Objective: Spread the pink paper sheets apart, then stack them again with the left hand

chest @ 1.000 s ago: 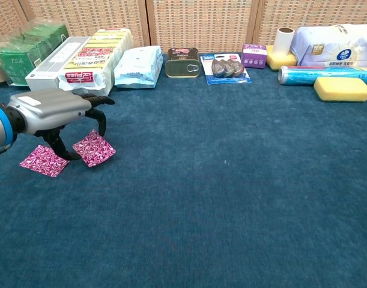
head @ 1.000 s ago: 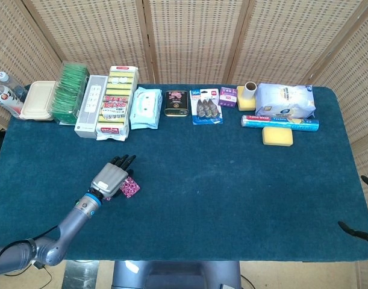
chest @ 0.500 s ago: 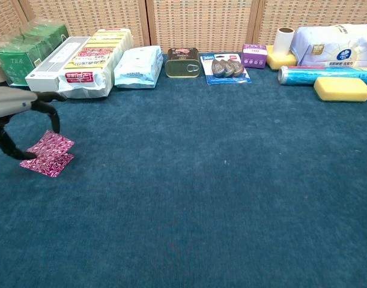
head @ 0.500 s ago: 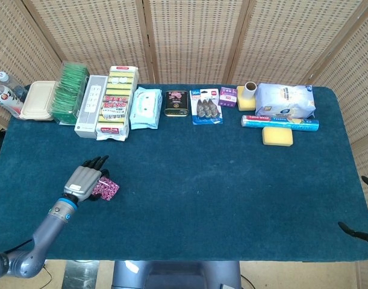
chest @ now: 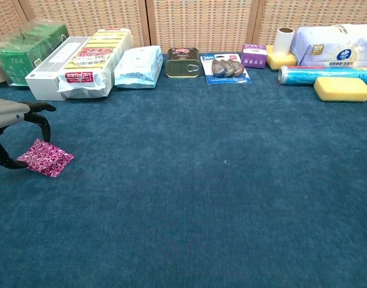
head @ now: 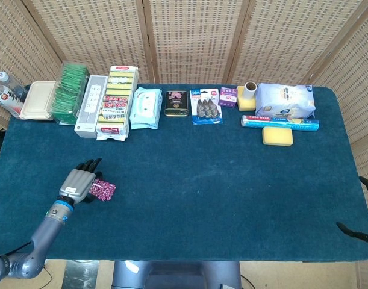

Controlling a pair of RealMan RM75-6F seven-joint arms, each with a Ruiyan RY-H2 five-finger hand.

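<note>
Shifted left across the desk (head: 190,180) since a second ago: left hand (head: 76,184) and one of the pink paper sheets (chest: 46,158), then two squares lying side by side, now overlapped into what looks like one stack near the desk's front-left area. Sits just left of the stack, hand arched over the cloth, dark fingers (chest: 39,117) curled downward with tips at the left edge of the top sheet; touching or just clear of the paper, cannot tell. Holds nothing lifted; sheets lie flat on the blue cloth. Seen from the chest view mostly cut off at the frame's left edge.

Raised at the desk's far right edge: right hand (head: 358,231), only dark fingers showing, apart from everything; spread or closed, cannot tell.

Lined up along the back edge, well apart from the stack: green tea boxes (chest: 27,48), a white box (chest: 54,69), a packet of wipes (chest: 137,66), a tin (chest: 182,63), a yellow sponge (chest: 342,88).
</note>
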